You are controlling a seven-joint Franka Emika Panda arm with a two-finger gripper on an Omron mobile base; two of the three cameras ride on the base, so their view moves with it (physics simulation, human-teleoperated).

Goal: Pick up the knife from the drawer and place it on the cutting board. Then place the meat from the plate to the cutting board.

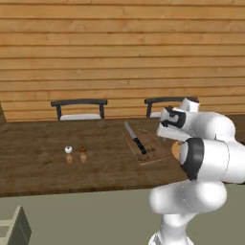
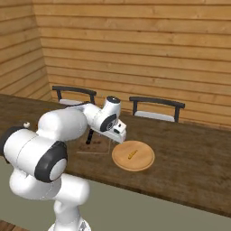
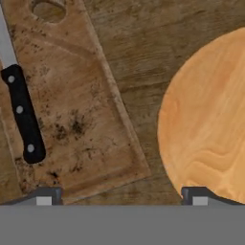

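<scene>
I am holding my end effector [image 3: 123, 195] wide open and empty, above the desk [image 3: 143, 57] between cutting board [image 3: 81, 105], bearing the knife [image 3: 21, 115], and plate [image 3: 210, 119].

Knife [image 3: 21, 115]: black handle with pale rivets, silver-grey blade. Cutting board [image 3: 79, 103]: brown wood, mottled with dark specks and stains. Plate [image 3: 210, 119]: tan-orange, curved wood-grain bands; a small yellowish piece [image 2: 131, 155] on it in the right base view. Table [image 1: 38, 143]: dark brown, streaked grain. Wall [image 1: 119, 48]: light honey-coloured horizontal planks. Chairs [image 1: 79, 108]: black backs, pale seats. Two small shakers [image 1: 76, 154]: one white-topped, one brown-topped.
</scene>
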